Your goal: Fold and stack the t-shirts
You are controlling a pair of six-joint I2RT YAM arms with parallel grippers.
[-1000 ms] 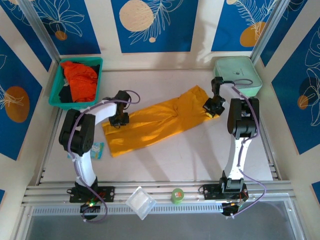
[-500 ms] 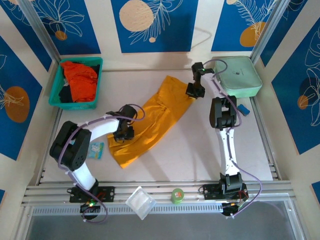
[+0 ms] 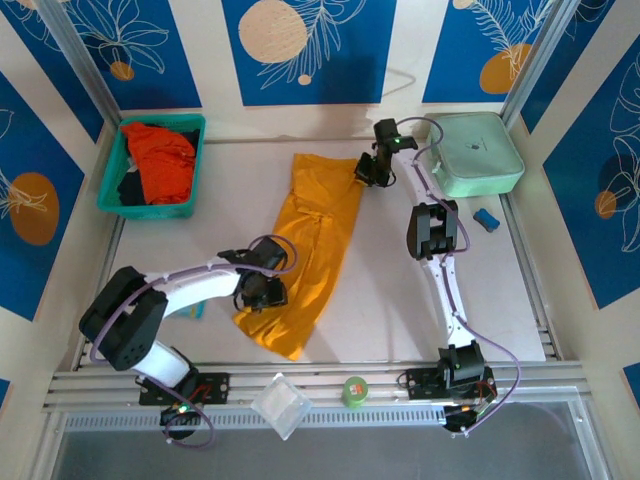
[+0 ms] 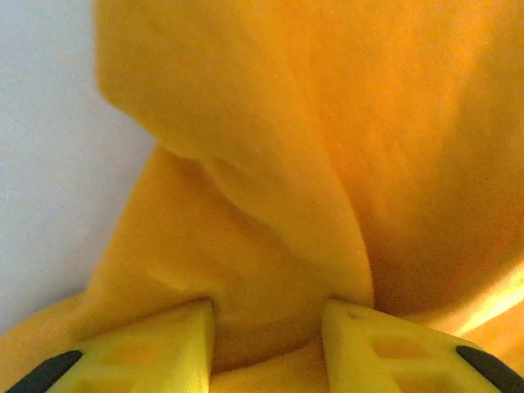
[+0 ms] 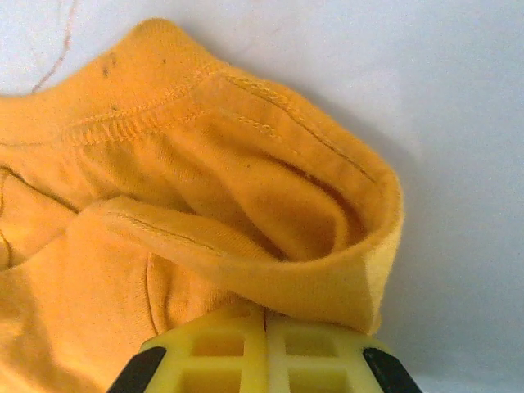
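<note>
A yellow shirt (image 3: 318,235) lies stretched in a long, rumpled strip down the middle of the white table (image 3: 390,300). Seen from above, one end points towards the far wall and the other towards the front rail.

The right gripper (image 3: 368,172), its arm reaching far out across the table, is clamped on the far end of the shirt, near the mint-green box (image 3: 478,150). From its wrist camera we see the two yellow fingers (image 5: 221,344) pressed together, with a stitched, folded edge of the cloth caught at their tips.

The left gripper (image 3: 264,294) sits low over the near part of the shirt, at its left edge. From that wrist camera we see its fingers (image 4: 176,344) standing apart. A soft ridge of yellow cloth runs between them and does not look pinched.

A red-orange shirt (image 3: 160,158) lies heaped in the teal basket (image 3: 150,208) at the far left corner, on top of something dark and well apart from the yellow one. On the front rail we see a clear plastic box (image 3: 280,405) and a small green object (image 3: 354,391). A small blue object (image 3: 486,219) lies on the table to the right of the right arm.
</note>
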